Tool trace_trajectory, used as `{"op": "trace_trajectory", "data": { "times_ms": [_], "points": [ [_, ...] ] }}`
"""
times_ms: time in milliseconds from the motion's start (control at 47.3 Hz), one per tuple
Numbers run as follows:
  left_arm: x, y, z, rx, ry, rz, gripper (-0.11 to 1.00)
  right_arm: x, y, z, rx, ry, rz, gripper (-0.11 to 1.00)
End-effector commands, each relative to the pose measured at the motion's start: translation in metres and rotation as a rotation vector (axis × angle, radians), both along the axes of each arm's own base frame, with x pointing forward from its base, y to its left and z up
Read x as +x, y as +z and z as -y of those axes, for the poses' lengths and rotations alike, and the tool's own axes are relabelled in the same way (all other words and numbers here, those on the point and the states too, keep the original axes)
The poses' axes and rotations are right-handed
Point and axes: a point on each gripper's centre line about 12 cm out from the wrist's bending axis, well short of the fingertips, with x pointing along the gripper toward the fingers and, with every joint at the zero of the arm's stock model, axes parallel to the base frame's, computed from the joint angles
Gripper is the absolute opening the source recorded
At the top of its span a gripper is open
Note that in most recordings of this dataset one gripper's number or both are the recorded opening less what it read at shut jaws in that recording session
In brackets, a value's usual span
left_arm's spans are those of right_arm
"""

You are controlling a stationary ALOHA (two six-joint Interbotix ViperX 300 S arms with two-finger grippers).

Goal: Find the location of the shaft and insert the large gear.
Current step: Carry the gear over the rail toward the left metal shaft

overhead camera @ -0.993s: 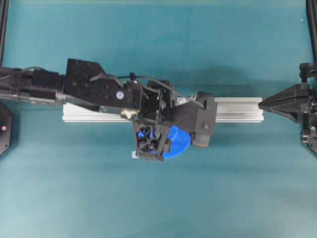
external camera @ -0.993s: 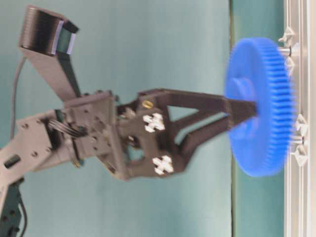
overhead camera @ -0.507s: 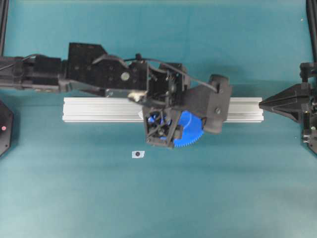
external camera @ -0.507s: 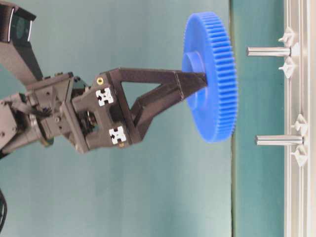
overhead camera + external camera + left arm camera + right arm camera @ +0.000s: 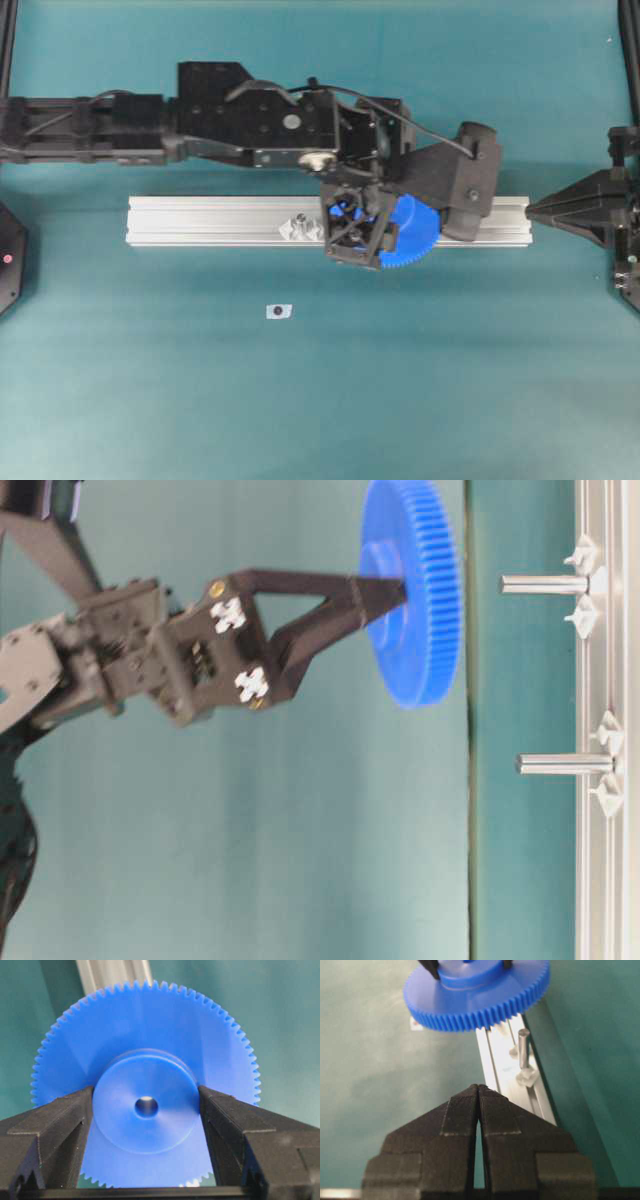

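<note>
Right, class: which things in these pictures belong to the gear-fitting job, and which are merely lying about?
Belonging to the job:
- large gear, held at its hub by the left gripper
- shaft
- aluminium rail

Lying about:
- second pin
- small white tag
- right gripper, idle

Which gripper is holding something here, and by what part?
The left gripper holds the large gear by its raised hub. The right gripper holds nothing.

Teal tabletop (image 5: pixel 200 400), even lighting, black frame bar (image 5: pixel 8 45) at edge.

one large gear (image 5: pixel 412 590), two pins (image 5: pixel 545 584), one rail (image 5: pixel 210 221)
</note>
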Motion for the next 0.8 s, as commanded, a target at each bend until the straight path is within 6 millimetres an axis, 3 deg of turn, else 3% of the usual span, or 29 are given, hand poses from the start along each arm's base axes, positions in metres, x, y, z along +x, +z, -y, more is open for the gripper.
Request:
{"op": "trace_trajectory", "data": {
  "times_ms": [0,782],
  "points": [
    [0.004,0.026,-0.009,0.014,0.005,0.068,0.7,0.002,0.007,0.0,0.004,-0.004,0.017,0.01],
    [0.013,-0.011,-0.027,0.026,-0.004,-0.031,0.7,0.002,0.008,0.001,0.004,-0.005,0.022,0.01]
  ]
}}
